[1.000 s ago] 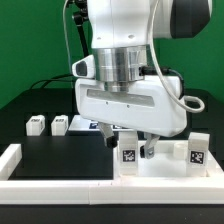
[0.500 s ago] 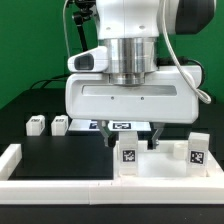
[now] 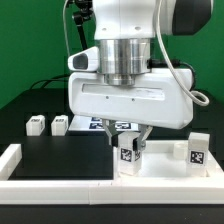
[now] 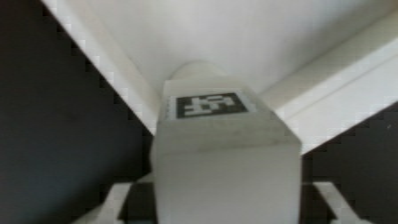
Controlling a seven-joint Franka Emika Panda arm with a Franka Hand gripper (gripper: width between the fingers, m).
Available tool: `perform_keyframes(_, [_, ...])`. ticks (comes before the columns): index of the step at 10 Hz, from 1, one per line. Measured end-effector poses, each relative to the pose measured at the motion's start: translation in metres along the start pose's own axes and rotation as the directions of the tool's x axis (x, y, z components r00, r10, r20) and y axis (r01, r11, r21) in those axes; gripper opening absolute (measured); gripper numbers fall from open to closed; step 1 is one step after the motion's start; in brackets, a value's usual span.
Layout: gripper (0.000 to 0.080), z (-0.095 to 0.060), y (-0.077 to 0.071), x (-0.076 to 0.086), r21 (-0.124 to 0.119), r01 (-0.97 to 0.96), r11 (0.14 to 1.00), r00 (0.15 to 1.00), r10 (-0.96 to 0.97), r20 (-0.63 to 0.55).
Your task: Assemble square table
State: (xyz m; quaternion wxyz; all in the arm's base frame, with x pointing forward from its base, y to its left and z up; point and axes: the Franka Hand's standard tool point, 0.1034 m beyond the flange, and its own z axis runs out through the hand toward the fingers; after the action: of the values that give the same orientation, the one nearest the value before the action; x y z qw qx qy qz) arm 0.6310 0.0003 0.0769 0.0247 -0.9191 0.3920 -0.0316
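The square table slab [image 3: 165, 168] lies at the front on the exterior view's right. One white tagged leg [image 3: 128, 153] stands upright on its near corner, another leg [image 3: 196, 150] on its right corner. My gripper [image 3: 128, 140] hangs right over the first leg, with a finger on each side of its top. In the wrist view this leg [image 4: 214, 105] fills the middle between my fingers [image 4: 128, 200], with thin dark gaps on both sides, but the jaws have closed on it. The slab [image 4: 196, 30] shows behind it.
Two more small tagged legs [image 3: 36, 125] [image 3: 60, 124] lie on the black table at the exterior view's left. The marker board [image 3: 100, 124] lies to their right, mostly hidden by the arm. A white border rail [image 3: 12, 160] runs along the front left.
The hand stayed in about the same place, and its fingers now flank the top of the near leg. The near leg has turned in the grip; the other legs and slab have not moved.
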Motion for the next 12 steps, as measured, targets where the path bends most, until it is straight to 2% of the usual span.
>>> perform_keyframes(2, [0.0294,0.001,0.0039,-0.0023,-0.014,-0.393,0.92,0.919,0.393,0.044])
perform_keyframes(3, [0.0294,0.0017,0.0027,0.0006,-0.043,-0.532,0.845,0.842,0.534,0.073])
perform_keyframes(5, [0.0294,0.0022,0.0062,0.0032,-0.067,-0.723,0.688,0.683,0.726,0.08])
perform_keyframes(6, [0.0294,0.0024,0.0074,0.0038,-0.068,-0.731,0.679,0.675,0.734,0.078])
perform_keyframes(8, [0.0302,0.0024,0.0064,0.003,-0.066,-0.698,0.713,0.709,0.701,0.077])
perform_keyframes(9, [0.0483,0.0012,0.0036,0.0021,-0.052,-0.508,0.86,0.856,0.511,0.076])
perform_keyframes(10, [0.0612,0.0017,0.0037,0.0015,-0.045,-0.43,0.902,0.898,0.432,0.082])
perform_keyframes(12, [0.0638,0.0019,0.0045,0.0021,-0.036,-0.322,0.946,0.942,0.324,0.085])
